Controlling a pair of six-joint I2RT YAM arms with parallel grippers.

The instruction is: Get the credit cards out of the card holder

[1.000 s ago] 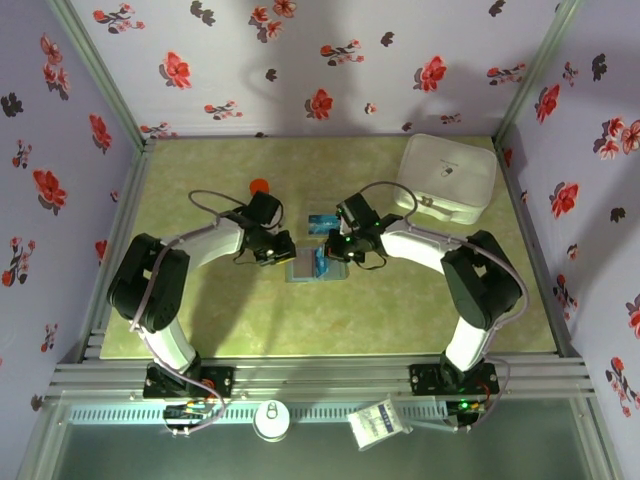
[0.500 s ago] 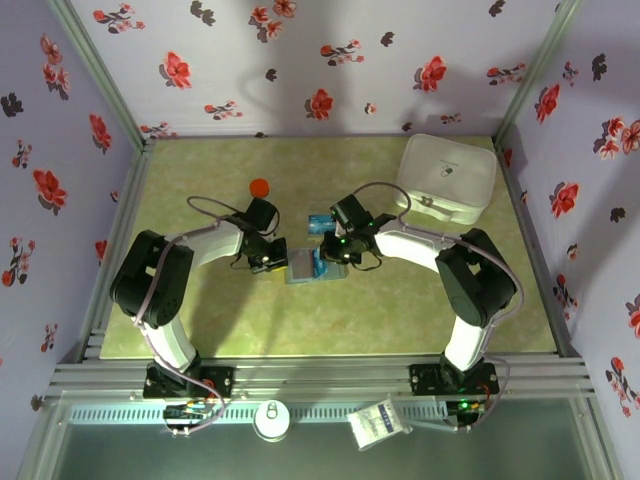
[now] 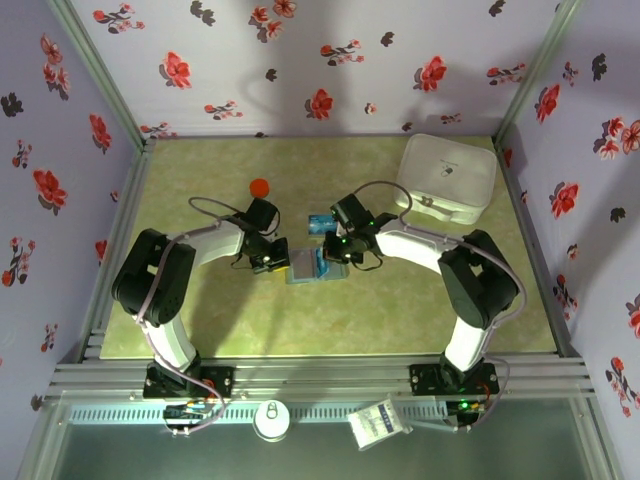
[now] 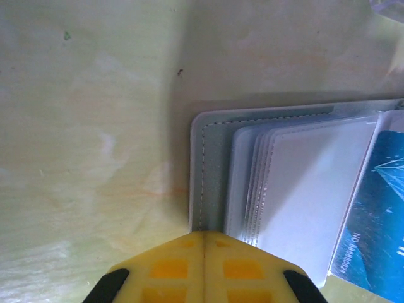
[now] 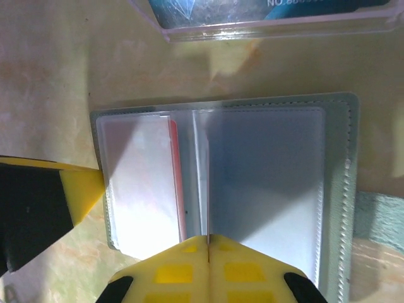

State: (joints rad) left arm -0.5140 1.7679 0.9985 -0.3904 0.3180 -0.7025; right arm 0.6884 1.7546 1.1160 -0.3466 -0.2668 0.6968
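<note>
The card holder (image 3: 303,267) lies open near the middle of the tabletop (image 3: 400,310), 1 red card (image 5: 176,170) tucked in a clear sleeve. The left hand (image 4: 203,237) is clenched at the holder's outer edge; the right hand (image 5: 207,242) is clenched at its centre fold.

card holder (image 5: 341,189) — matt, stitched, glossy plastic sleeves (image 5: 265,177)

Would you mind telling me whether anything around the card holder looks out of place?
Nothing stands out: the card holder lies open on the table, the red card sits straight in its sleeve, and nothing looks spilled or torn.
</note>
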